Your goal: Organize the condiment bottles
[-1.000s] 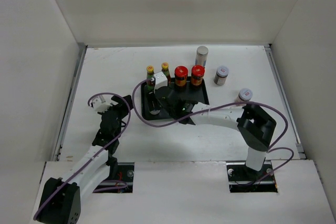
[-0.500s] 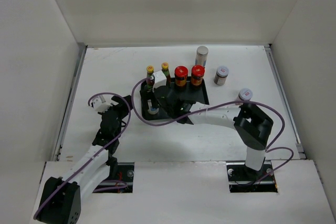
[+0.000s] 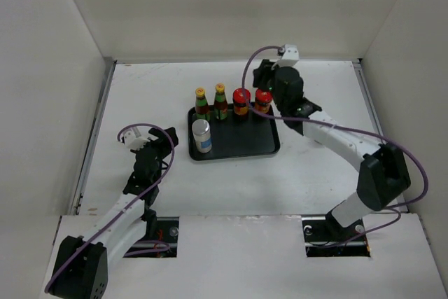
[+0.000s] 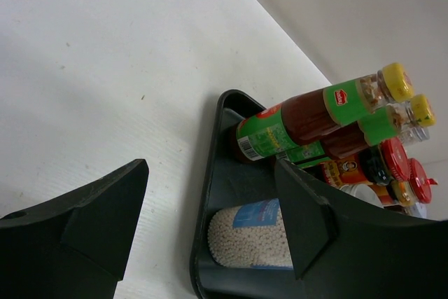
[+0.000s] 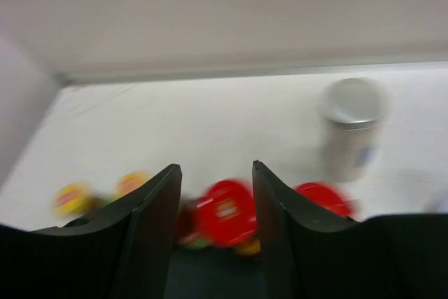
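Right wrist view: right gripper (image 5: 214,173) open, empty; advise centring on far grey-lidded cylindrical shaker jar (image 5: 352,127), clearing squat red-lidded jars (image 5: 225,211).

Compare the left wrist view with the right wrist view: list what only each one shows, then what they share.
Only the left wrist view: a white shaker jar of pale grains inside the black tray, and the green labels on the two yellow-capped sauce bottles.
Only the right wrist view: the body of a grey-lidded shaker jar standing on the table beyond the other bottles.
Both: those sauce bottles and the two red-lidded jars, though the right wrist view is blurred and sees them from above.
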You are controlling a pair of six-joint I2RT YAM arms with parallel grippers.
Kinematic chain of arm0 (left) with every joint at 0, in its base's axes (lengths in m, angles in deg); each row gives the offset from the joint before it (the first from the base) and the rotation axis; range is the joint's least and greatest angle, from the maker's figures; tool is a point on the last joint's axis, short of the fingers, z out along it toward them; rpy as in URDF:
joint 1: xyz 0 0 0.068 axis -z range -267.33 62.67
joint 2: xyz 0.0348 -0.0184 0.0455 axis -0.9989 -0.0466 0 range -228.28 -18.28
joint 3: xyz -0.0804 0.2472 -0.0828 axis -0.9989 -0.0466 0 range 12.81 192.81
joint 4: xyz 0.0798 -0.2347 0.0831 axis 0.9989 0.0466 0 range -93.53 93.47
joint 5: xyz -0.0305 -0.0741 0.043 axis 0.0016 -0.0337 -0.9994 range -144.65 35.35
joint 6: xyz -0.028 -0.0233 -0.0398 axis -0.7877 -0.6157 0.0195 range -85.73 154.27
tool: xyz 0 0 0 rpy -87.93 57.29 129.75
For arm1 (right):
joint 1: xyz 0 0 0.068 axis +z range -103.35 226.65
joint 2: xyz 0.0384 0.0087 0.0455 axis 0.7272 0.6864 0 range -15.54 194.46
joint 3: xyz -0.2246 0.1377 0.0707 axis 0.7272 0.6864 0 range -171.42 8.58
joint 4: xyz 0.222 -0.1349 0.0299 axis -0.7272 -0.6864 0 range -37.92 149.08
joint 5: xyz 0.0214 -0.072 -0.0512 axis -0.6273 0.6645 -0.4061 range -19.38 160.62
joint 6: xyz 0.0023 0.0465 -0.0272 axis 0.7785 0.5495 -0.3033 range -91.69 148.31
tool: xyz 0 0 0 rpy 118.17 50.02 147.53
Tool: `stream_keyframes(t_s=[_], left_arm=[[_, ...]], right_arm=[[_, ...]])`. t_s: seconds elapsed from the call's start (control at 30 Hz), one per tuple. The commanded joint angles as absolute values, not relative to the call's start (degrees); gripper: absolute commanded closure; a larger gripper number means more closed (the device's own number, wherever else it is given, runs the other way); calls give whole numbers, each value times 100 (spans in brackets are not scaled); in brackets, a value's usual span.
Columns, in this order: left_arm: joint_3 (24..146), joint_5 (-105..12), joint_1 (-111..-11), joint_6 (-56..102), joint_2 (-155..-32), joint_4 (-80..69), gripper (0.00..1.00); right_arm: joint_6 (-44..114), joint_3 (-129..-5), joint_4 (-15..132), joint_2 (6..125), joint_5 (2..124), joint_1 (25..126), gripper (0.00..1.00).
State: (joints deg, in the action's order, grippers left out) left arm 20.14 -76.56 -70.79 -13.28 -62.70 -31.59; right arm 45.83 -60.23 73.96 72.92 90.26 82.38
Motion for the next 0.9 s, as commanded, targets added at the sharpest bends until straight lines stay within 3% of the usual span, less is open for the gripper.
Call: stream_keyframes(t_s=[0.0,0.03,0.13,0.2,0.6,0.87], left_arm=[[2019,-7618,-7094,-1345,-6380,-3412,28],[2037,-7592,-7076,-1345,-6398,-3412,28],[2046,-7635,-7041,-1310,-6415,-3456,28],[2037,-7627,-7041,-1310,-6477,-3482,28],[2028,-7565,-7067,-1310,-6363,-3482,28],[2055,-7530,-7023,-1337,-6530,-3535,28]], right_arm=[[4528,-6329,6911,7814,9294,7519,47],[4466,-6435,6893,7919,9303,7378,44],[4185,-6962,6586,8323,9224,6973,11],[4010,-7445,6279,8683,9119,6797,5],[3754,-8748,5785,9915,8143,6629,0],[3675,-9327,5882,10565,8406,6612,5]])
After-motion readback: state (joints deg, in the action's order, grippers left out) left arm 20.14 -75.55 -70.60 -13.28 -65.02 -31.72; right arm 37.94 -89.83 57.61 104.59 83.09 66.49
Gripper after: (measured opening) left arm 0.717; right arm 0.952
